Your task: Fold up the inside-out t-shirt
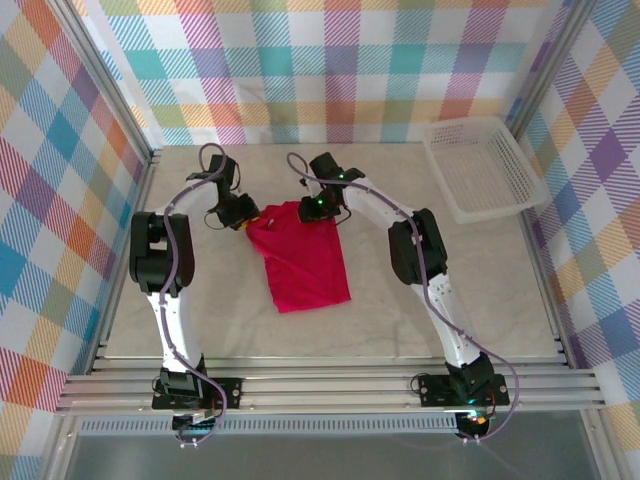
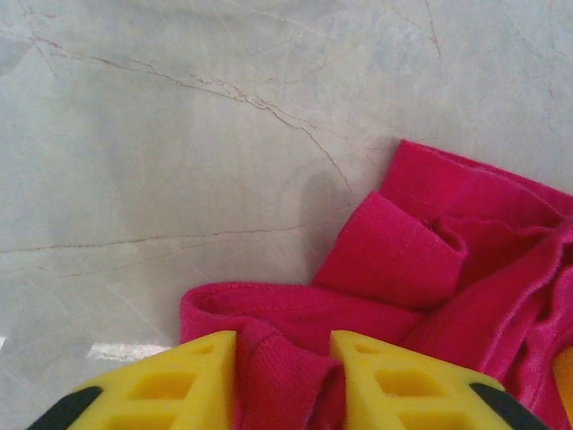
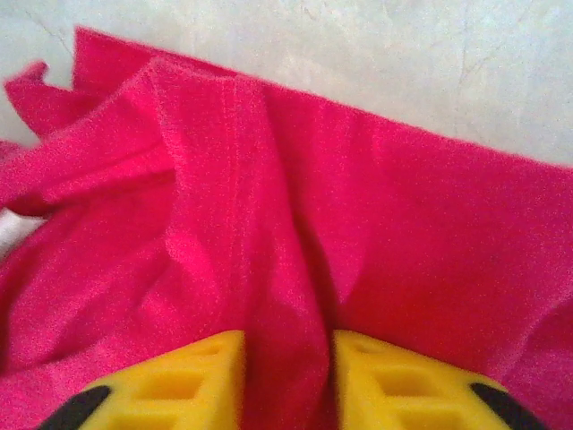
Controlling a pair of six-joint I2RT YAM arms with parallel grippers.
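The crimson t-shirt (image 1: 305,262) lies on the table as a long folded strip, reaching from the two grippers toward the near side. My left gripper (image 1: 243,212) sits at its far left corner, and my right gripper (image 1: 318,205) at its far right corner. In the left wrist view a bunched fold of the t-shirt (image 2: 421,260) fills the gap between the yellow fingers (image 2: 192,376), and my left gripper (image 2: 282,381) is still closing on it. A ridge of the t-shirt (image 3: 295,233) lies in my right gripper (image 3: 286,376), which is still closing the same way.
A white mesh basket (image 1: 482,166) stands at the far right of the pale marble table (image 1: 480,300). Plaid walls close in the back and both sides. A metal rail runs along the near edge by the arm bases.
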